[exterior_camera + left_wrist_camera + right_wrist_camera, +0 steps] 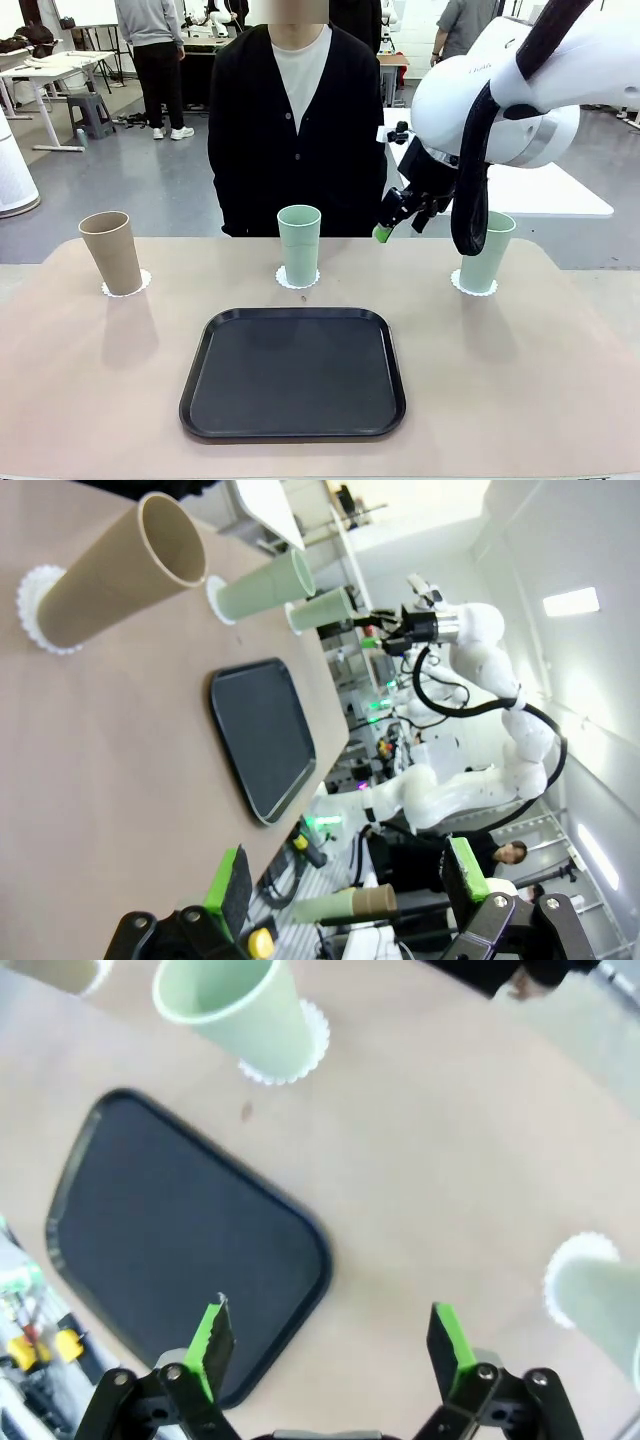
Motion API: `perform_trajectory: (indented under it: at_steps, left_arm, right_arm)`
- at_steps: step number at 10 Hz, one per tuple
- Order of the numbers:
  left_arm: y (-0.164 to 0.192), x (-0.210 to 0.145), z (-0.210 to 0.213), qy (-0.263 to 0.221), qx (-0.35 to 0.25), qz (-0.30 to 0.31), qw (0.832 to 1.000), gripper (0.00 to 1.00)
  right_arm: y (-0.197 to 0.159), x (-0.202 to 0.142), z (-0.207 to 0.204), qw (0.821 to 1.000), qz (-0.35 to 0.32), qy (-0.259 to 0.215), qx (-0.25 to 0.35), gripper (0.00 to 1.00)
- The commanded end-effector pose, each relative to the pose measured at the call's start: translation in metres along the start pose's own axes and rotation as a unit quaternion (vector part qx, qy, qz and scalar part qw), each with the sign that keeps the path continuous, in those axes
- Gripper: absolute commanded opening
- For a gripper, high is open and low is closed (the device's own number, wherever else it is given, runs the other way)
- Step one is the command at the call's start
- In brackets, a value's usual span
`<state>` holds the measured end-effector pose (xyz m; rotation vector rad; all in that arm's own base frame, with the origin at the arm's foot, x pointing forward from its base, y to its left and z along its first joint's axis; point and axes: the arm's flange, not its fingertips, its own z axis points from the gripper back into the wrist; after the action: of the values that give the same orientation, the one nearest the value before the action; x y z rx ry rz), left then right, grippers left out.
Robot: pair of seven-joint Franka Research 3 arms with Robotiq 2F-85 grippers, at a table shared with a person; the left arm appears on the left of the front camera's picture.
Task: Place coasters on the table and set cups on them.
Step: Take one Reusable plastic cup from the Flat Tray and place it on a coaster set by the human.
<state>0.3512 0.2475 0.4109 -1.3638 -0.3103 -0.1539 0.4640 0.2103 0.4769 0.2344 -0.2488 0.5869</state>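
Spanning the view, the table (560,400) is carrying all three cups (299,243) on coasters (296,280) at twelve o'clock of the tray (293,372) — placing looks done; both grippers (330,1345) (345,885) are hanging released, needing only retreat.

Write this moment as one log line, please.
cups: three, each on a coaster | tray: empty | left gripper: open | right gripper: open
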Motion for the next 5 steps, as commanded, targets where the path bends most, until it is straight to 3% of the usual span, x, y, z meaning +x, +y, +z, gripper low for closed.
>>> perform_trajectory:
  at_steps: [1, 5]
  left_arm:
    - [-0.0019, -0.0001, 0.0011, -0.003, 0.002, -0.003, 1.000, 1.00]
    - [-0.0019, -0.0001, 0.0011, -0.003, 0.002, -0.003, 1.000, 1.00]
  right_arm:
    - [-0.0042, 0.0071, 0.0066, 0.999, 0.025, 0.019, 0.019, 1.00]
    - [0.0000, 0.0000, 0.0000, 1.000, 0.000, 0.000, 0.000, 1.00]
